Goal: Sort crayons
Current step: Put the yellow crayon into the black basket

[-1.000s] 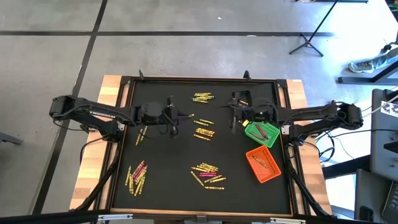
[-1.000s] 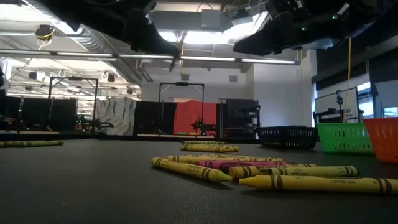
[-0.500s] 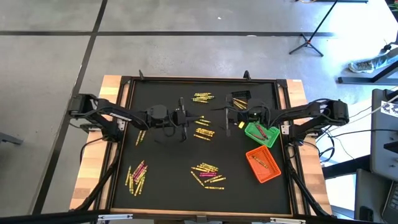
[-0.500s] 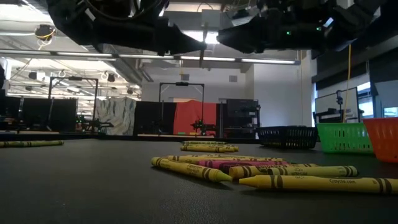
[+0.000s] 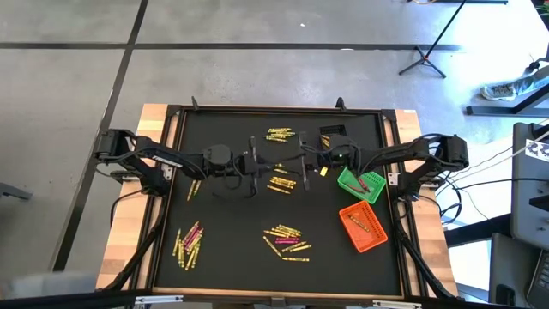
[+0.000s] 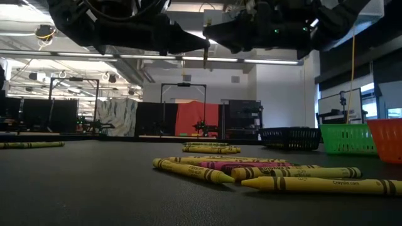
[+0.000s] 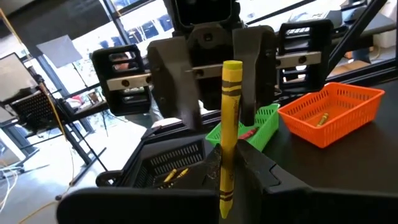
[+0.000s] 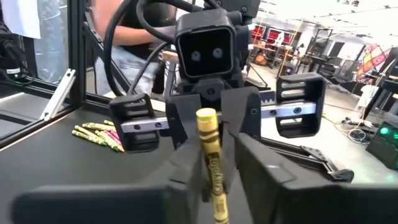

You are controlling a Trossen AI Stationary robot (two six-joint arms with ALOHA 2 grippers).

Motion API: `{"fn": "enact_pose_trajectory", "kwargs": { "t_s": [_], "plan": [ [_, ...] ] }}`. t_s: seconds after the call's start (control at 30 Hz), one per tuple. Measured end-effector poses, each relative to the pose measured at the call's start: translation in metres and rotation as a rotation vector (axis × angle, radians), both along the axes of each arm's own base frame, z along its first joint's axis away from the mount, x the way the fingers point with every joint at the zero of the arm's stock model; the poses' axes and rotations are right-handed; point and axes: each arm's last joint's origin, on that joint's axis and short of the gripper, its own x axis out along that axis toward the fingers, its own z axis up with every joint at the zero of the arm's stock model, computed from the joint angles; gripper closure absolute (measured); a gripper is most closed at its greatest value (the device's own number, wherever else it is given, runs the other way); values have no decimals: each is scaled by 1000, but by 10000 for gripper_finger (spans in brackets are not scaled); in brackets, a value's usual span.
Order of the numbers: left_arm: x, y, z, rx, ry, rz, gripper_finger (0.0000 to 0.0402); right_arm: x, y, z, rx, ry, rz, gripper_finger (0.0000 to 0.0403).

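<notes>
High view: you've got the left gripper (image 5: 255, 163) mid-air over the desk (image 5: 225, 219) centre, fingers pinching one yellow crayon (image 7: 229, 124) at its lower end, crayon upright. Right gripper (image 5: 303, 162) faces it nose to nose, straddling the crayon's top; you can't tell whether it's clamped on. Loose crayons (image 5: 188, 243) lie in clusters on the desk. To the right you see the black bin (image 5: 333, 135), green bin (image 5: 360, 183) and orange bin (image 5: 364, 227), each with crayons inside.

both grippers (image 5: 279, 163) face-to-face mid-table
</notes>
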Motion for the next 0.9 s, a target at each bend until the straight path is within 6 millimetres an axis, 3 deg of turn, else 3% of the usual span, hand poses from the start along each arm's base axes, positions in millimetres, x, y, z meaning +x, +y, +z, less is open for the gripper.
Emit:
{"fn": "enact_pose_trajectory", "kwargs": {
  "t_s": [0.17, 0.37, 0.5, 0.7, 0.9],
  "plan": [
    [0, 0, 0, -9, -2, 3, 389, 0, 0, 0, 4, 10, -5, 387],
    [0, 0, 0, -86, -14, 19, 388, 0, -1, 0, 10, 15, -21, 374],
    [0, 1, -2, -97, 7, 29, 359, -1, -2, 0, 7, 43, -72, 391],
    [-1, 2, -11, -119, 92, 103, 300, -16, -8, 5, -9, 181, -323, 378],
    [-2, 4, -14, -115, 120, 153, 285, -43, -16, 3, -60, 415, -675, 379]
  ]
}}
